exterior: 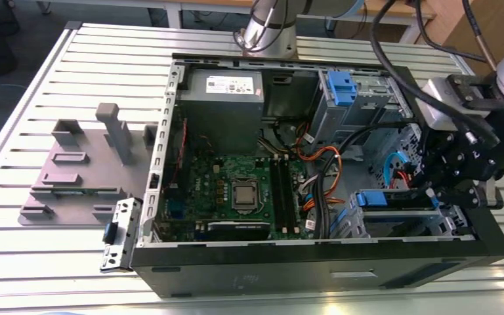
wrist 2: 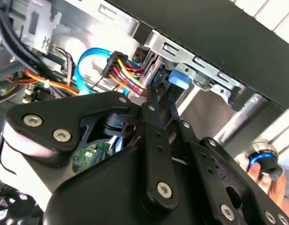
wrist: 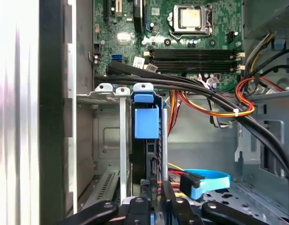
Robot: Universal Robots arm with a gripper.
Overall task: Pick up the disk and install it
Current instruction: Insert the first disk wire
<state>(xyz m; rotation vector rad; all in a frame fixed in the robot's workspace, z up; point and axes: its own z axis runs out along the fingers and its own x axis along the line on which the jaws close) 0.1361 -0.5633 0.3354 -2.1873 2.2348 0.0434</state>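
"Where is the disk (wrist: 147,119)?"

"Down in the metal slot (wrist: 107,136), in a corner of the open computer box (exterior: 322,259). It stands on its edge with its blue rails on. I think it is most of the way in."

"And the gripper (wrist: 156,190)?"

"Right at the disk's near edge. Its 2 fingers are close together, and they look pinched on that edge."

"So which step is this?"

"The picking up looks done. This is the putting in, and I think it is near the end."

"What does it need now?"

"I think a straight, soft push along the slot, so the rails do not jam. The black cables (wrist: 205,89) and the orange wires (wrist: 219,112) run just beside the slot, so the gripper must keep clear of them. I cannot tell if the disk is locked in."
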